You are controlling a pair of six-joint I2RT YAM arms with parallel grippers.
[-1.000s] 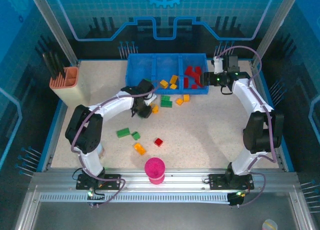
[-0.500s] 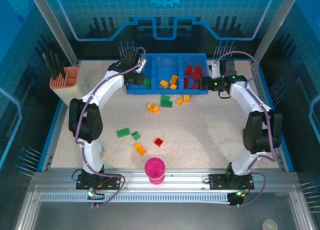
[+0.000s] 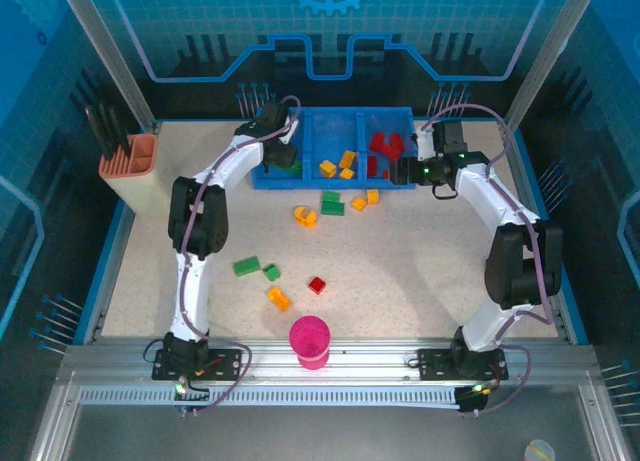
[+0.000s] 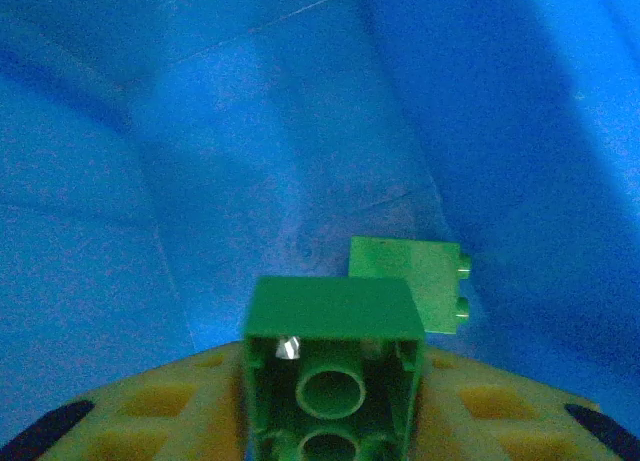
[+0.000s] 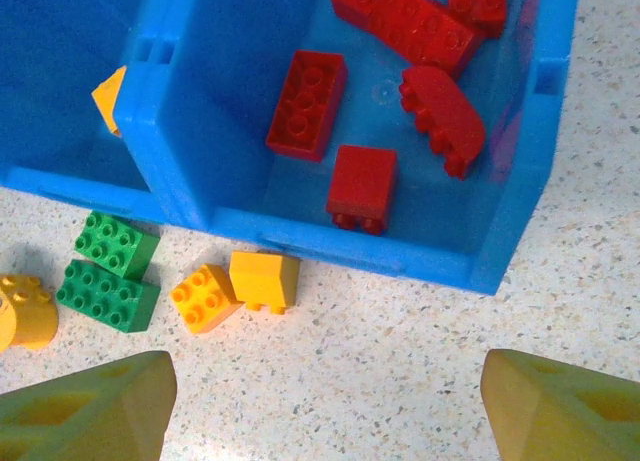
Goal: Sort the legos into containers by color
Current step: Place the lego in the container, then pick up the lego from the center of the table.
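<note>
My left gripper (image 3: 272, 151) reaches into the left compartment of the blue tray (image 3: 330, 184). Its yellow fingers (image 4: 150, 411) are opening around a green lego (image 4: 332, 371), hollow underside toward the camera. Another green lego (image 4: 410, 281) lies on that compartment's floor. Yellow legos (image 3: 328, 168) lie in the middle compartment and red legos (image 5: 307, 103) in the right one. My right gripper (image 5: 325, 411) hangs open over bare table just in front of the red compartment, near an orange lego (image 5: 203, 297), a yellow one (image 5: 265, 279) and green ones (image 5: 117, 244).
Loose legos lie mid-table: two green (image 3: 246, 266), a red (image 3: 317, 285), an orange (image 3: 279, 298) and a yellow (image 3: 305, 216). A pink ribbed cup (image 3: 309, 341) stands at the near edge. A peach tool holder (image 3: 140, 166) stands at the far left.
My left arm swung from the table in front of the tray up to the left compartment, carrying the green lego. The right gripper shifted slightly left along the tray front.
</note>
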